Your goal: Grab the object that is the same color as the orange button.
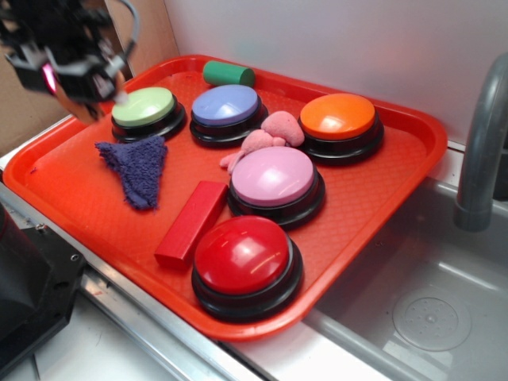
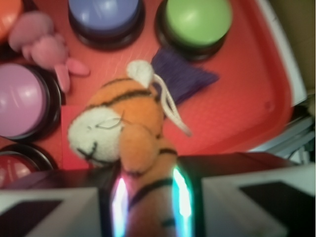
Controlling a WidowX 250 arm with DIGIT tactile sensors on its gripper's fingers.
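Observation:
The object, a small orange plush tiger (image 2: 129, 129) with dark stripes and a white muzzle, fills the middle of the wrist view. My gripper (image 2: 150, 197) is shut on its striped body and holds it above the tray. In the exterior view the gripper (image 1: 89, 89) hangs raised at the tray's far left, beside the green button (image 1: 144, 108); the tiger is mostly hidden behind it there. The orange button (image 1: 337, 116) stands at the tray's back right, well away from the gripper. Only its edge (image 2: 7, 15) shows in the wrist view.
The red tray (image 1: 381, 198) also carries a blue button (image 1: 226, 105), a pink button (image 1: 273, 177), a red button (image 1: 243, 255), a red block (image 1: 191, 221), a purple cloth (image 1: 136, 166), a pink plush (image 1: 270, 136) and a green cylinder (image 1: 228, 74). A sink (image 1: 413, 302) and faucet (image 1: 481, 151) lie to the right.

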